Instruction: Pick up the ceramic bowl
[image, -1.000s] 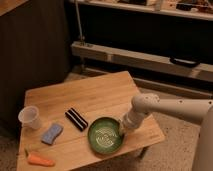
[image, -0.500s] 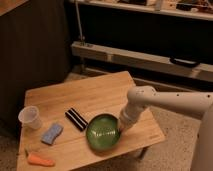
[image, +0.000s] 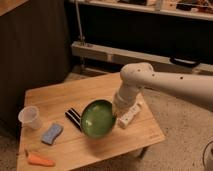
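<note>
Lift is what we see since a second ago: our gripper (image: 118, 106), fingers clamped on its right rim, has raised the ceramic bowl (image: 97, 118) off the table (image: 95, 92) and tipped it steeply, so the pick looks nearly complete.

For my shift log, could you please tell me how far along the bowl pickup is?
Done: the ceramic bowl is grasped at its right rim by the gripper and tilted up off the wooden table. In hand: lifting it. Left: carrying it fully clear.
</note>
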